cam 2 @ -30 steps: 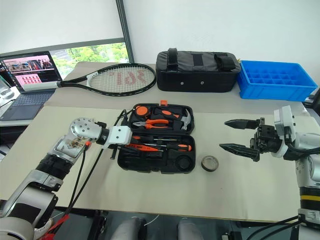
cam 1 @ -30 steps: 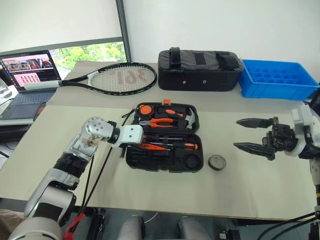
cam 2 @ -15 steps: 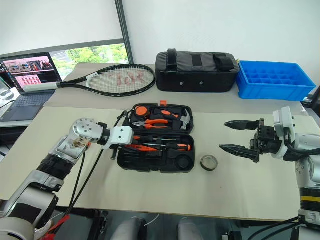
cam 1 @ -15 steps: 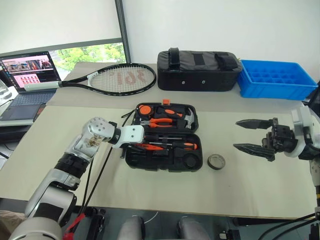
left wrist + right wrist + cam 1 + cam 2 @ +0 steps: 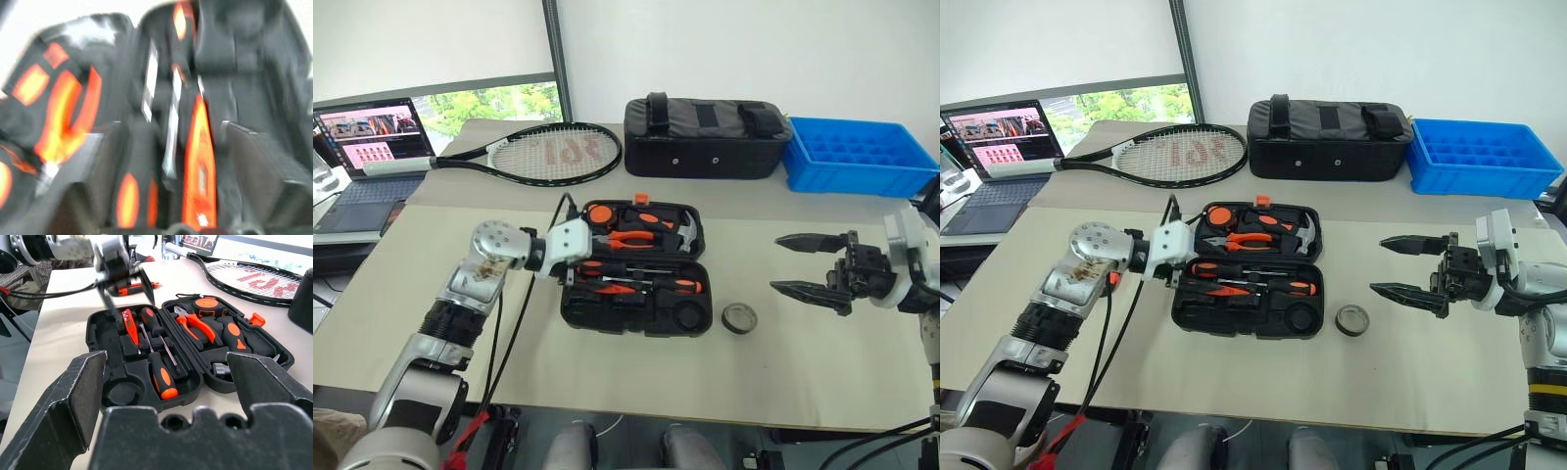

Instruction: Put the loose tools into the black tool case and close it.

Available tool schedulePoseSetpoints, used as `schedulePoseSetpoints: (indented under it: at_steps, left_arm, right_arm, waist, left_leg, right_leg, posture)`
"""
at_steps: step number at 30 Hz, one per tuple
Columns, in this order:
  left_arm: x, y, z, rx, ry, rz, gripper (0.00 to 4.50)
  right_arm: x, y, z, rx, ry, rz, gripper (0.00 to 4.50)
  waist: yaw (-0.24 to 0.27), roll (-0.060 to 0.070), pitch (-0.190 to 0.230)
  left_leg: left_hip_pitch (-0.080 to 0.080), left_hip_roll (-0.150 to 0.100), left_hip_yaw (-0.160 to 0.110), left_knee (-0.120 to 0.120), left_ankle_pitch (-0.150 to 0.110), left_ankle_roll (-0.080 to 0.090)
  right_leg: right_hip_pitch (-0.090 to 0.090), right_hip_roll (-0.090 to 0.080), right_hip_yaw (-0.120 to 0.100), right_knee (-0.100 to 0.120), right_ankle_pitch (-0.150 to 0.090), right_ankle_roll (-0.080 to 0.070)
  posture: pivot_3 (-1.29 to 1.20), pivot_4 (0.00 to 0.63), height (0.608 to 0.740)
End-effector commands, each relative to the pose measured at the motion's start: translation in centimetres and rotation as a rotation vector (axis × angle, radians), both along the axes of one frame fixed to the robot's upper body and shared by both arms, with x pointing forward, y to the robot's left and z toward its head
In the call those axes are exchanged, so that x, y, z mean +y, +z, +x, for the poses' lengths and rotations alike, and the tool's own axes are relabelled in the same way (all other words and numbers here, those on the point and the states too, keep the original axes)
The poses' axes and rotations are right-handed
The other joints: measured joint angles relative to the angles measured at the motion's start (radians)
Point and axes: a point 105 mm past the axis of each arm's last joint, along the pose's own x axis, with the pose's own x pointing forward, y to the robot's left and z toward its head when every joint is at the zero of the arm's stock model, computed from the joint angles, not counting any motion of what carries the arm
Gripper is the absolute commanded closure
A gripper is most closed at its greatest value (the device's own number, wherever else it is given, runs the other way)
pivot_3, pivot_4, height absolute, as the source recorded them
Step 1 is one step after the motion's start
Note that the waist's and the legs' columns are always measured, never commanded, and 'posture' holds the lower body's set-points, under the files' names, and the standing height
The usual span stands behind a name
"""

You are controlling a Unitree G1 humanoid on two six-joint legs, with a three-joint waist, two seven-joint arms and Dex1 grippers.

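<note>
The black tool case (image 5: 636,315) lies open mid-table, with pliers, a hammer and a tape measure in its far half. Two orange-and-black screwdrivers (image 5: 161,374) and the slim orange tester (image 5: 129,324) rest in slots of the near half. My left gripper (image 5: 137,313) hovers over the case's left end, fingers apart, nothing between them. The grey tape ring (image 5: 739,316) lies on the table just right of the case. Further right my right gripper (image 5: 776,262) stands open and empty, pointing at the case. An orange-and-black thing (image 5: 142,285) lies on the table behind the left gripper; I cannot tell what it is.
A tennis racket (image 5: 548,154), a black fabric bag (image 5: 705,137) and a blue tray (image 5: 857,155) line the back of the table. A laptop (image 5: 362,157) stands at the far left.
My left gripper has opened and lifted off the case's left end, leaving the orange tester lying in its slot. The right arm has stayed still.
</note>
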Motion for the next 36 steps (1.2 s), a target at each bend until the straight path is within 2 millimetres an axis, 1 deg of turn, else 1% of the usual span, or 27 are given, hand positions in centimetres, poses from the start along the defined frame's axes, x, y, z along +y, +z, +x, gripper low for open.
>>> schedulePoseSetpoints:
  at_steps: [1, 4, 6, 8, 11, 13, 17, 20, 22, 25, 27, 28, 29, 30, 31, 32, 35, 36]
  left_arm:
    - [-0.3, 0.6, -1.1, 0.020, -0.031, -0.080, 2.53]
    - [0.0, -0.3, -1.2, 0.039, -0.002, -0.083, 3.74]
    - [0.3, -1.5, -1.1, 0.066, 0.029, -0.087, 4.44]
    - [0.8, -3.2, -0.9, 0.087, 0.073, -0.063, 4.44]
    - [1.3, -5.1, -0.4, 0.114, 0.138, -0.054, 4.44]
    - [1.7, -7.0, -0.6, 0.138, 0.145, -0.003, 4.44]
    - [2.5, -9.6, -0.7, 0.160, 0.170, 0.091, 4.44]
    - [3.3, -11.1, -0.6, 0.158, 0.181, 0.182, 4.44]
    - [3.4, -11.3, -0.4, 0.149, 0.189, 0.194, 4.44]
    - [2.7, -9.7, 0.1, 0.125, 0.203, 0.087, 4.44]
    - [2.3, -7.5, 0.4, 0.107, 0.226, -0.045, 4.44]
    - [2.5, -6.0, 0.8, 0.094, 0.265, -0.129, 4.21]
    - [2.6, -5.0, 1.0, 0.087, 0.292, -0.183, 3.95]
    - [3.1, -3.8, 1.2, 0.079, 0.332, -0.247, 3.79]
    - [3.7, -2.9, 1.4, 0.070, 0.375, -0.295, 3.42]
    - [4.3, -2.1, 1.6, 0.062, 0.424, -0.329, 3.03]
    - [8.8, 1.1, 3.0, -0.003, 0.704, -0.446, 1.90]
    - [9.8, 1.6, 3.2, -0.016, 0.771, -0.468, 1.60]
  right_arm:
    - [-0.2, 1.5, 0.0, -0.075, -0.001, -0.002, 0.00]
    - [-0.1, 1.4, 0.0, -0.077, -0.002, -0.001, 0.00]
    - [-0.1, 1.3, 0.0, -0.079, -0.003, 0.000, 0.00]
    - [-0.1, 1.2, 0.0, -0.082, -0.006, 0.002, 0.00]
    - [-0.1, 1.1, -0.1, -0.082, -0.006, 0.005, 0.00]
    - [-0.1, 1.1, -0.2, -0.081, -0.005, 0.005, 0.00]
    - [-0.1, 1.2, -0.2, -0.083, -0.002, 0.002, 0.00]
    - [0.0, 1.0, -0.3, -0.077, 0.004, -0.005, 0.00]
    - [0.0, 0.9, -0.5, -0.071, 0.009, -0.009, 0.00]
    - [0.1, 0.8, -0.5, -0.067, 0.016, -0.006, 0.00]
    - [0.1, 0.9, -0.5, -0.067, 0.019, -0.004, 0.00]
    - [0.2, 1.0, -0.5, -0.067, 0.022, -0.002, 0.00]
    - [0.2, 1.0, -0.5, -0.067, 0.025, -0.001, 0.00]
    - [0.2, 1.0, -0.4, -0.068, 0.028, 0.002, 0.00]
    - [0.3, 1.1, -0.3, -0.069, 0.030, 0.004, 0.00]
    - [0.3, 1.1, -0.2, -0.070, 0.032, 0.007, 0.00]
    - [1.0, 1.1, 0.1, -0.066, 0.056, 0.025, 0.00]
    - [1.1, 1.0, 0.2, -0.063, 0.062, 0.027, 0.00]
  waist:
    - [0.000, 0.001, 0.000]
    - [-0.004, 0.001, -0.001]
    - [-0.005, 0.001, -0.001]
    - [-0.004, 0.001, -0.001]
    - [-0.002, 0.001, -0.001]
    - [0.000, 0.001, -0.001]
    - [0.001, 0.003, -0.002]
    - [-0.001, 0.002, -0.003]
    - [-0.002, 0.004, -0.005]
    - [-0.008, 0.006, -0.006]
    - [-0.012, 0.006, -0.006]
    - [-0.012, 0.006, -0.006]
    - [-0.012, 0.006, -0.005]
    - [-0.012, 0.006, -0.005]
    - [-0.013, 0.006, -0.005]
    - [-0.013, 0.003, -0.003]
    - [-0.015, 0.001, -0.002]
    - [-0.017, 0.001, -0.002]
  left_leg:
    - [0.000, 0.000, 0.000, 0.000, 0.000, 0.000]
    - [0.001, 0.000, 0.000, 0.000, 0.000, 0.000]
    - [0.001, 0.001, 0.000, 0.000, 0.000, 0.000]
    - [0.001, 0.000, 0.000, 0.000, 0.000, 0.000]
    - [0.001, 0.000, 0.000, 0.000, 0.000, 0.000]
    - [0.001, 0.000, 0.000, 0.000, 0.000, 0.000]
    - [0.001, 0.000, 0.000, 0.000, 0.000, 0.000]
    - [0.003, 0.000, 0.000, 0.000, 0.000, 0.000]
    - [0.004, 0.000, 0.000, 0.000, 0.000, 0.000]
    - [0.005, 0.000, 0.001, 0.000, 0.000, 0.000]
    - [0.004, 0.000, 0.001, 0.000, 0.000, 0.000]
    - [0.004, 0.000, 0.001, 0.000, 0.000, 0.000]
    - [0.004, 0.000, 0.001, 0.000, 0.000, 0.000]
    - [0.003, 0.000, 0.001, 0.000, 0.000, 0.000]
    - [0.002, 0.000, 0.000, 0.000, 0.000, 0.000]
    - [0.002, 0.000, 0.000, 0.000, 0.000, 0.000]
    - [0.001, 0.001, -0.001, 0.001, 0.000, 0.000]
    - [0.001, 0.001, -0.001, 0.001, 0.000, 0.000]
  right_leg:
    - [0.000, 0.000, 0.000, 0.000, 0.000, 0.000]
    - [0.000, 0.000, 0.000, 0.000, 0.000, 0.000]
    - [0.000, 0.001, 0.000, 0.001, 0.000, 0.000]
    - [0.000, 0.001, 0.001, 0.001, 0.000, 0.000]
    - [0.000, 0.001, 0.001, 0.000, 0.000, 0.000]
    - [0.000, 0.001, 0.000, 0.000, 0.000, 0.000]
    - [0.001, 0.000, 0.001, 0.000, 0.000, 0.000]
    - [0.002, 0.000, 0.001, 0.000, 0.000, 0.000]
    - [0.003, 0.000, 0.001, 0.001, 0.000, 0.000]
    - [0.003, 0.000, 0.003, 0.002, 0.000, 0.000]
    - [0.002, 0.001, 0.003, 0.003, 0.000, 0.000]
    - [0.002, 0.001, 0.002, 0.003, 0.000, 0.000]
    - [0.002, 0.000, 0.002, 0.003, 0.000, 0.000]
    - [0.001, 0.000, 0.002, 0.003, 0.000, 0.000]
    - [0.000, 0.000, 0.002, 0.003, 0.000, 0.000]
    - [0.000, 0.001, 0.002, 0.004, 0.000, 0.000]
    - [0.000, 0.001, 0.001, 0.003, 0.000, 0.000]
    - [0.000, 0.001, 0.001, 0.003, 0.000, 0.000]
  posture:
    - [0.00, 0.150, 0.708]
    - [0.00, 0.150, 0.708]
    - [0.00, 0.150, 0.708]
    - [0.00, 0.150, 0.708]
    - [0.00, 0.150, 0.708]
    - [0.00, 0.150, 0.708]
    - [0.00, 0.150, 0.708]
    - [0.00, 0.150, 0.708]
    - [0.00, 0.150, 0.708]
    - [0.00, 0.150, 0.708]
    - [0.00, 0.150, 0.708]
    - [0.00, 0.150, 0.708]
    - [0.00, 0.150, 0.708]
    - [0.00, 0.150, 0.708]
    - [0.00, 0.150, 0.708]
    - [0.00, 0.150, 0.708]
    - [0.00, 0.150, 0.708]
    - [0.00, 0.150, 0.708]
